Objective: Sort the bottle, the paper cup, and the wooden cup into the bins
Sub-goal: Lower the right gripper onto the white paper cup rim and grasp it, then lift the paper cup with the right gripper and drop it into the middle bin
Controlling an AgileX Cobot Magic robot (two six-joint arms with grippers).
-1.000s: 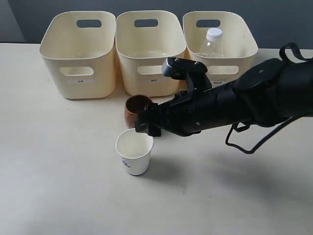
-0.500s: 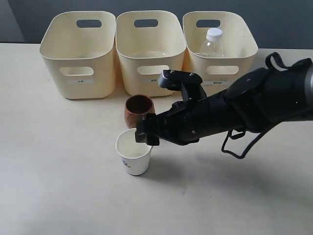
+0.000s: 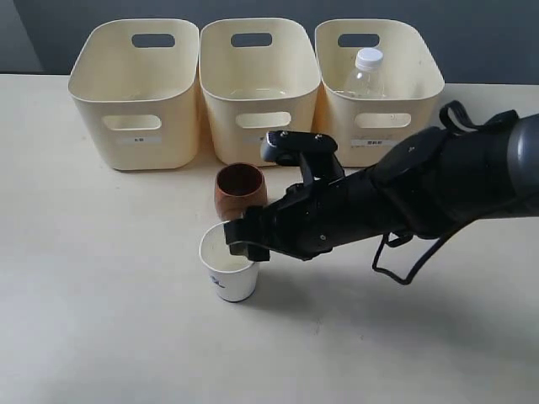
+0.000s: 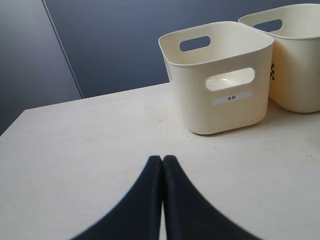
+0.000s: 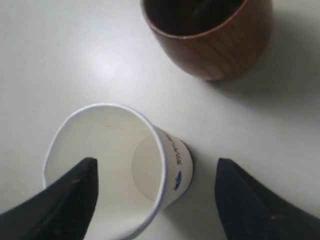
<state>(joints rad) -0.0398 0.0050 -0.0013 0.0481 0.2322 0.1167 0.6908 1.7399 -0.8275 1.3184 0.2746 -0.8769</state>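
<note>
The paper cup [image 3: 229,263] stands upright on the desk [image 3: 101,320], well in front of the three bins [image 3: 135,93], and it is the landmark for everything below. The wooden cup [image 3: 240,190] sits just behind it, toward the bins, near but apparently not touching. The bottle [image 3: 365,74] already stands inside the bin farthest from the cup on the robot's right side.

The right tool [image 5: 157,195] is spread wide at the cup's mouth. In the right wrist view one finger [image 5: 75,197] looks to be inside or over the rim and the other [image 5: 260,200] is outside the wall; the blur makes the exact depth hard to judge. The left tool [image 4: 162,200] is pressed together, holding nothing, far from the cup.

The main risk is the thin paper wall: closing hard across the rim could crush or fold it, and a shallow pinch could let the cup slip or tip on the lift. A sideways nudge could also knock it into the wooden cup just behind. Lastly, the bins look alike, so a wrong bin is possible.
</note>
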